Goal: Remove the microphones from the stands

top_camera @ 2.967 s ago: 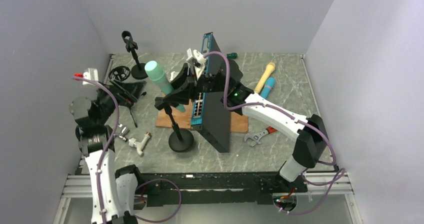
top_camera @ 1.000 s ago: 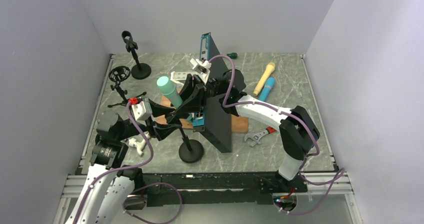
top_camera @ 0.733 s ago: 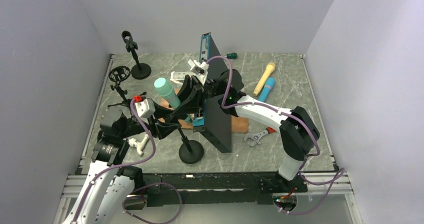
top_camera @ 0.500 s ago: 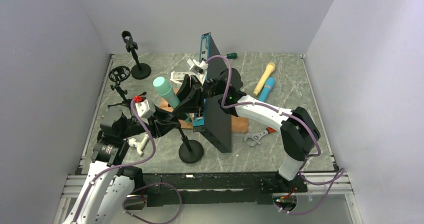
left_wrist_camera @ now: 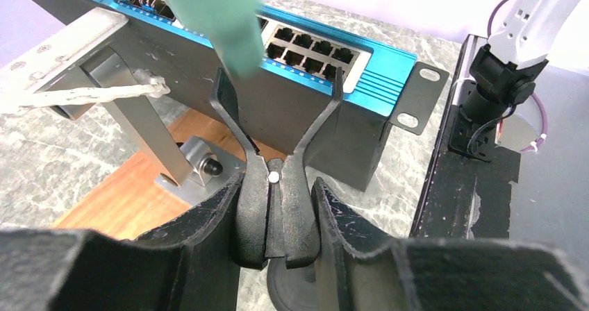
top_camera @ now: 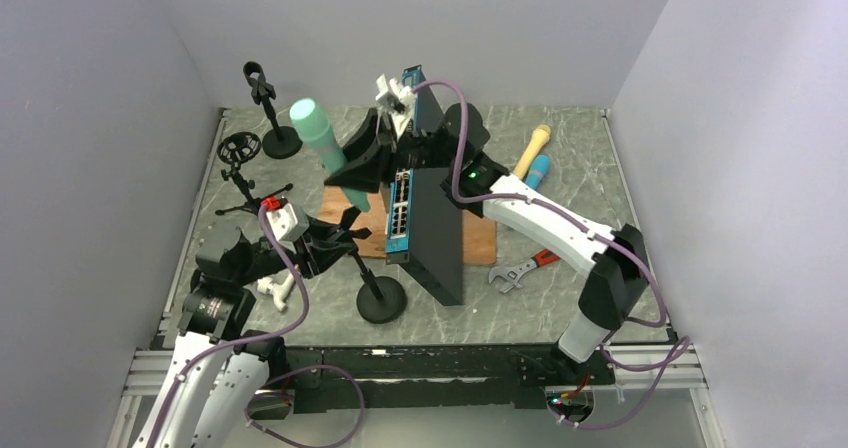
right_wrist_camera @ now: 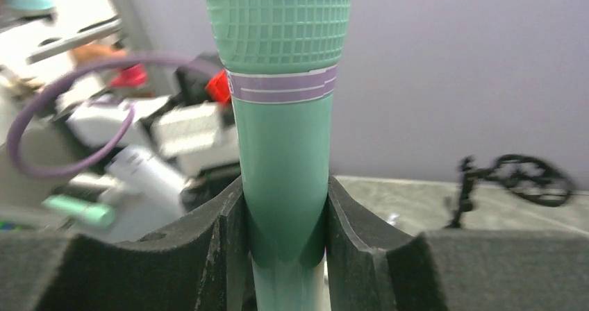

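The green microphone (top_camera: 315,133) with a purple band hangs tilted above the table, head up and to the left. My right gripper (top_camera: 356,173) is shut on its lower body, which fills the gap between the fingers in the right wrist view (right_wrist_camera: 285,217). The black stand (top_camera: 381,300) rests on its round base near the front. My left gripper (top_camera: 337,244) is shut on the handles of the stand's clip (left_wrist_camera: 276,186). The clip's two prongs spread wide with nothing between them. The microphone's tail (left_wrist_camera: 222,26) hovers just above the left prong.
A blue-and-black network switch (top_camera: 425,218) stands upright on a wooden board (top_camera: 480,243) right behind the stand. A wrench (top_camera: 515,271), a yellow microphone (top_camera: 530,151) and a blue one (top_camera: 536,173) lie to the right. Another stand (top_camera: 265,108), a small tripod mount (top_camera: 240,153) and a white fitting (top_camera: 275,288) sit left.
My right gripper has lifted the green microphone up and back, out of the clip. My left gripper has closed on the clip's handles, and the stand has shifted to the front and right.
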